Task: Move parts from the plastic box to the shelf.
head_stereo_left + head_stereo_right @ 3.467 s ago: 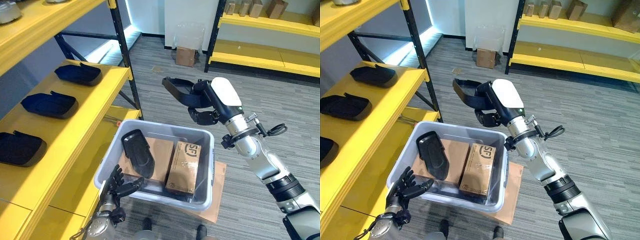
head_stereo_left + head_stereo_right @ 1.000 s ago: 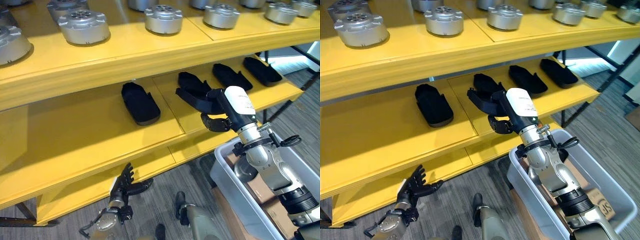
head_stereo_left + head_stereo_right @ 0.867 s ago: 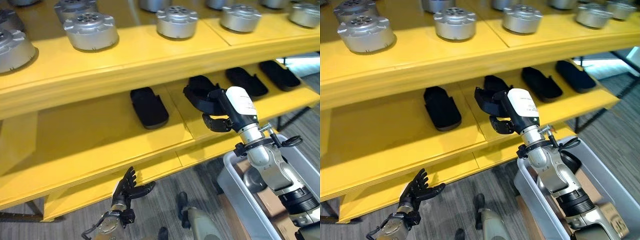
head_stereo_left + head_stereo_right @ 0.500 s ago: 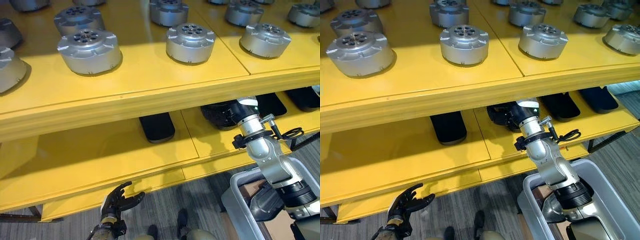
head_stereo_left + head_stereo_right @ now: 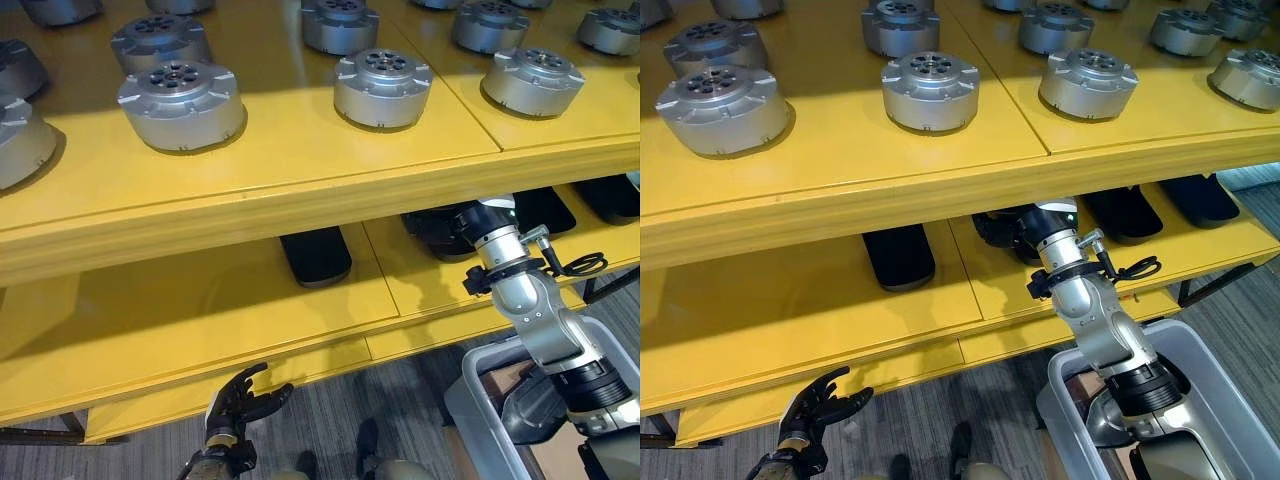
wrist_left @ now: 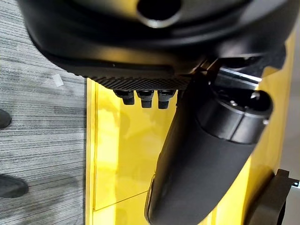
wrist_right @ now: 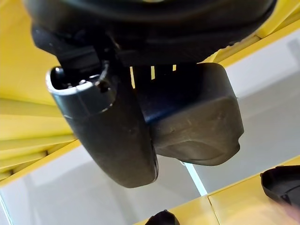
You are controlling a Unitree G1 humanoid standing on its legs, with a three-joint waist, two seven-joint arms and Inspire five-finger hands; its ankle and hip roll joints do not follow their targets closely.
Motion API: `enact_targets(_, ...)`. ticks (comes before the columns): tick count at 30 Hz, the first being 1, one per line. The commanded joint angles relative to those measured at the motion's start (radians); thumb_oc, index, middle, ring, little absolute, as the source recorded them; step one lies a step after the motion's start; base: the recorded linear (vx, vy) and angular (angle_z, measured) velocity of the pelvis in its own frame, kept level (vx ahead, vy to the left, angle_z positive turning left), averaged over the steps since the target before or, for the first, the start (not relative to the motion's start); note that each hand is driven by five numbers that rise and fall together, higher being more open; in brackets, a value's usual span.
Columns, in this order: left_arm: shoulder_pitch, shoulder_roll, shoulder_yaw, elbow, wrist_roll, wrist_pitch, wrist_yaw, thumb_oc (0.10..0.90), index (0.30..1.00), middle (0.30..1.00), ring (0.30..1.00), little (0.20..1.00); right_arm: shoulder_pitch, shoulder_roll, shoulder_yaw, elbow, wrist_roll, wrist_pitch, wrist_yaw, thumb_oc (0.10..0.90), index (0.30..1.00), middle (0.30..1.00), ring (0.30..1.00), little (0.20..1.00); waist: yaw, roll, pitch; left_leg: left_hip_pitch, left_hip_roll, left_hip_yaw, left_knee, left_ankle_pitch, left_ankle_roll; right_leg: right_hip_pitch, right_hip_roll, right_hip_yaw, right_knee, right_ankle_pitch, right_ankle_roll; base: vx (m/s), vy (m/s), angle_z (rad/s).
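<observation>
1. The right hand (image 7: pixel 117 126) is reaching in under the upper board of the yellow shelf (image 5: pixel 300 190), over the middle level; its thumb and fingers are curling round a black part (image 7: pixel 197 117) and gripping it.
2. In the eye views the held part (image 5: pixel 1005 228) is showing as a dark shape just above the middle board, between a black part (image 5: pixel 898 255) lying flat to its left and another black part (image 5: pixel 1122 213) to its right.
3. The grey plastic box (image 5: pixel 1230 410) is sitting on a cardboard box at the lower right, below the right arm.
4. The left hand (image 5: pixel 240 400) is hanging low in front of the bottom board, fingers spread loosely and gripping nothing.
5. Silver round parts (image 5: pixel 180 95) are standing in rows on the top board.
</observation>
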Motion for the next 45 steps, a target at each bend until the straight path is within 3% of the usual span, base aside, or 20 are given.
enact_targets(1, -0.11, 0.043, -0.004, -0.137, -0.003, -0.129, -0.017, 0.9, 1.0, 1.0, 1.0, 1.0, -0.202, -0.006, -0.044, -0.038, 0.031, -0.08, -0.094, 0.4, 0.3, 0.3, 0.3, 0.3, -0.02, -0.019, -0.147, -0.047, 0.032, -0.029, 0.13, -0.095, -0.04, 0.03, -0.084, 0.012, 0.1, -0.142, 0.112, -0.08, -0.091, 0.38)
enact_targets(2, -0.117, 0.044, -0.001, -0.128, -0.011, -0.133, -0.017, 0.9, 1.0, 1.0, 1.0, 1.0, -0.207, -0.013, -0.046, -0.04, 0.035, -0.085, -0.096, 0.4, 0.3, 0.3, 0.3, 0.3, -0.013, -0.026, -0.126, -0.096, 0.019, -0.033, 0.222, -0.102, -0.059, 0.031, -0.085, 0.02, 0.105, -0.152, 0.1, -0.07, -0.061, 0.38)
enact_targets(3, -0.118, 0.045, -0.001, -0.127, -0.011, -0.134, -0.017, 0.9, 1.0, 1.0, 1.0, 1.0, -0.208, -0.013, -0.047, -0.04, 0.035, -0.085, -0.096, 0.4, 0.3, 0.3, 0.3, 0.3, -0.016, -0.026, -0.127, -0.109, 0.018, -0.036, 0.241, -0.11, -0.059, 0.028, -0.085, 0.016, 0.107, -0.153, 0.1, -0.11, -0.091, 0.33)
enact_targets(6, -0.137, 0.051, -0.008, -0.123, -0.025, -0.136, -0.025, 0.9, 1.0, 1.0, 1.0, 1.0, -0.225, -0.041, -0.056, -0.041, 0.042, -0.089, -0.11, 0.4, 0.3, 0.3, 0.3, 0.3, -0.008, -0.032, -0.087, -0.205, 0.016, -0.046, 0.414, -0.083, -0.091, 0.028, -0.097, -0.011, 0.121, -0.156, 0.08, -0.11, -0.016, 0.4)
enact_targets(8, -0.132, 0.056, -0.009, -0.134, -0.036, -0.135, -0.031, 0.9, 1.0, 1.0, 1.0, 1.0, -0.237, -0.061, -0.065, -0.027, 0.043, -0.082, -0.133, 0.4, 0.3, 0.3, 0.3, 0.3, -0.022, -0.038, -0.088, -0.216, 0.159, -0.039, 0.354, -0.039, -0.102, 0.019, -0.123, -0.033, 0.143, -0.166, 0.097, -0.05, 0.083, 0.4)
enact_targets(9, -0.13, 0.055, -0.009, -0.135, -0.036, -0.134, -0.031, 0.9, 1.0, 1.0, 1.0, 1.0, -0.237, -0.061, -0.064, -0.026, 0.043, -0.082, -0.134, 0.4, 0.3, 0.3, 0.3, 0.3, -0.02, -0.037, -0.088, -0.207, 0.163, -0.036, 0.342, -0.035, -0.105, 0.019, -0.12, -0.032, 0.146, -0.168, 0.095, 0.03, 0.095, 0.42)
enact_targets(10, -0.128, 0.057, -0.01, -0.135, -0.039, -0.135, -0.026, 0.9, 1.0, 1.0, 1.0, 1.0, -0.24, -0.063, -0.062, -0.022, 0.047, -0.081, -0.14, 0.4, 0.3, 0.3, 0.3, 0.3, -0.026, -0.033, -0.096, -0.195, 0.243, -0.031, 0.275, 0.01, -0.115, 0.015, -0.131, -0.038, 0.159, -0.18, 0.108, 0.05, 0.233, 0.28)
enact_targets(11, -0.128, 0.056, -0.017, -0.128, -0.047, -0.133, -0.014, 0.9, 1.0, 1.0, 1.0, 1.0, -0.241, -0.078, -0.061, -0.02, 0.044, -0.07, -0.151, 0.4, 0.3, 0.3, 0.3, 0.3, -0.035, -0.01, -0.102, -0.2, 0.357, 0.003, 0.148, 0.121, -0.135, 0.0, -0.151, -0.056, 0.191, -0.202, 0.135, 0.05, 0.229, 0.12)
enact_targets(13, -0.131, 0.055, -0.023, -0.126, -0.047, -0.132, -0.013, 0.9, 1.0, 1.0, 1.0, 1.0, -0.242, -0.09, -0.06, -0.02, 0.04, -0.064, -0.15, 0.4, 0.3, 0.3, 0.3, 0.3, -0.035, 0.01, -0.104, -0.194, 0.389, 0.012, 0.072, 0.183, -0.154, -0.017, -0.158, -0.053, 0.225, -0.217, 0.14, 0.05, 0.27, 0.29)
enact_targets(14, -0.142, 0.051, -0.027, -0.124, -0.046, -0.134, -0.015, 0.9, 1.0, 1.0, 1.0, 1.0, -0.235, -0.11, -0.068, -0.022, 0.024, -0.058, -0.147, 0.4, 0.3, 0.3, 0.3, 0.3, -0.042, 0.038, -0.111, -0.167, 0.394, 0.052, -0.003, 0.184, -0.176, -0.042, -0.171, -0.063, 0.267, -0.224, 0.156, 0.07, 0.36, 0.34)
enact_targets(16, -0.139, 0.045, -0.031, -0.12, -0.041, -0.138, -0.016, 0.9, 1.0, 1.0, 1.0, 1.0, -0.211, -0.108, -0.077, -0.02, 0.009, -0.058, -0.147, 0.4, 0.3, 0.3, 0.3, 0.3, -0.036, 0.054, -0.122, -0.149, 0.375, 0.042, -0.007, 0.148, -0.178, -0.05, -0.18, -0.035, 0.281, -0.222, 0.164, 0.11, 0.31, -0.06)
enact_targets(18, -0.142, 0.043, -0.033, -0.124, -0.047, -0.138, -0.015, 0.9, 1.0, 1.0, 1.0, 1.0, -0.196, -0.103, -0.091, -0.021, 0.007, -0.054, -0.147, 0.4, 0.3, 0.3, 0.3, 0.3, -0.03, 0.051, -0.125, -0.142, 0.354, 0.047, 0.004, 0.128, -0.171, -0.045, -0.204, -0.031, 0.284, -0.213, 0.175, 0.1, 0.214, -0.36)
enact_targets(22, -0.156, 0.065, -0.03, -0.126, -0.038, -0.139, -0.018, 0.9, 1.0, 1.0, 1.0, 1.0, -0.159, -0.095, -0.131, -0.039, -0.015, -0.04, -0.155, 0.4, 0.3, 0.3, 0.3, 0.3, -0.022, 0.012, -0.118, -0.14, 0.284, 0.065, 0.06, 0.058, -0.15, 0.006, -0.273, -0.02, 0.241, -0.166, 0.213, 0.11, 0.219, -0.07)
enact_targets(24, -0.169, 0.083, -0.038, -0.126, -0.024, -0.139, -0.018, 0.9, 1.0, 1.0, 1.0, 1.0, -0.162, -0.101, -0.131, -0.052, -0.102, -0.028, -0.174, 0.4, 0.3, 0.3, 0.3, 0.3, -0.012, -0.011, -0.117, -0.143, 0.24, 0.079, 0.098, 0.015, -0.133, 0.038, -0.321, -0.02, 0.193, -0.13, 0.237, 0.11, 0.273, 0.15)
enact_targets(29, -0.186, 0.093, -0.046, -0.122, -0.012, -0.14, -0.024, 0.9, 1.0, 1.0, 1.0, 1.0, -0.17, -0.096, -0.133, -0.059, -0.12, -0.026, -0.17, 0.4, 0.3, 0.3, 0.3, 0.3, -0.005, -0.04, -0.127, -0.161, 0.19, 0.089, 0.149, -0.033, -0.115, 0.055, -0.374, -0.03, 0.147, -0.072, 0.262, 0.06, 0.154, 0.05)
enact_targets(38, -0.185, 0.094, -0.049, -0.119, -0.013, -0.135, -0.026, 0.9, 1.0, 1.0, 1.0, 1.0, -0.247, -0.08, -0.089, -0.043, -0.163, -0.017, -0.175, 0.4, 0.3, 0.3, 0.3, 0.3, 0.014, -0.085, -0.139, -0.164, 0.181, 0.113, 0.198, -0.076, -0.098, 0.055, -0.394, -0.028, 0.136, -0.029, 0.276, 0.04, 0.047, 0.01)
enact_targets(45, -0.167, 0.084, -0.04, -0.132, -0.022, -0.135, -0.027, 0.9, 1.0, 1.0, 1.0, 1.0, -0.339, -0.05, -0.018, -0.005, -0.172, -0.021, -0.16, 0.4, 0.3, 0.3, 0.3, 0.3, 0.026, -0.1, -0.156, -0.129, 0.197, 0.124, 0.178, -0.076, -0.102, 0.074, -0.383, -0.029, 0.129, -0.028, 0.277, 0.04, -0.011, -0.09)
